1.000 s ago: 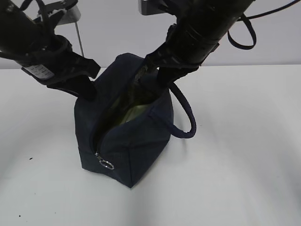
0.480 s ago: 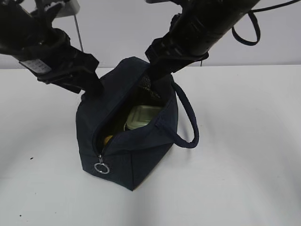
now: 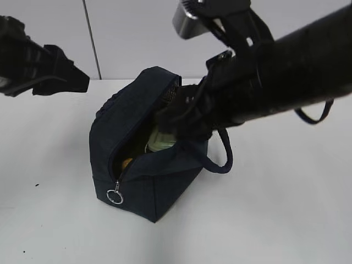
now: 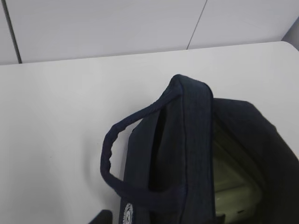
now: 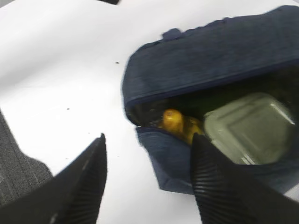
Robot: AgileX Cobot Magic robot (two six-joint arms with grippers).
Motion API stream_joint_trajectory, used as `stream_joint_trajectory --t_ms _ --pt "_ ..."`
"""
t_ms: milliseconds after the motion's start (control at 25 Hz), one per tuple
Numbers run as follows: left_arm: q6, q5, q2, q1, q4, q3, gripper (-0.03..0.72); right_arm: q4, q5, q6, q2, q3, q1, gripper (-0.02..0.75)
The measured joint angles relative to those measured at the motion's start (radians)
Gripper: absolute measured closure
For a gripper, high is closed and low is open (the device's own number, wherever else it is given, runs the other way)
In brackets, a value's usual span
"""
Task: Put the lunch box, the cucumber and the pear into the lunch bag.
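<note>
Lunch bag [image 3: 144,159] upright on table [image 3: 275,209], zipper open. Lunch box [image 5: 250,128] and pear [image 5: 176,122] inside; cucumber not discernible. Right gripper [image 5: 147,179] above opening, jaws apart, empty. Left gripper off to the side, spread not visible. Loading step apparently near complete; next: lower right gripper to the zipper pull.
</note>
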State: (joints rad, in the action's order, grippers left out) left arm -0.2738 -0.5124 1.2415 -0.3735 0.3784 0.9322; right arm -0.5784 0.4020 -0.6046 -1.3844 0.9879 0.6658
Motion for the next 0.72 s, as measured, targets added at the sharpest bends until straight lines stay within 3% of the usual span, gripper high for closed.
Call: stream_joint_trajectory --t_ms 240,360,720 --pt "0.000 0.066 -0.081 0.000 0.004 -0.156 0.330 -0.059 -0.298 -0.045 0.005 -0.208 0.260 0.330" --pt "0.000 0.070 -0.104 0.000 0.004 -0.187 0.330 -0.065 -0.471 -0.050 -0.056 -0.288 0.342 0.338" --pt "0.000 0.069 -0.127 0.000 0.004 -0.197 0.330 -0.045 -0.713 -0.050 -0.317 -0.309 0.365 0.342"
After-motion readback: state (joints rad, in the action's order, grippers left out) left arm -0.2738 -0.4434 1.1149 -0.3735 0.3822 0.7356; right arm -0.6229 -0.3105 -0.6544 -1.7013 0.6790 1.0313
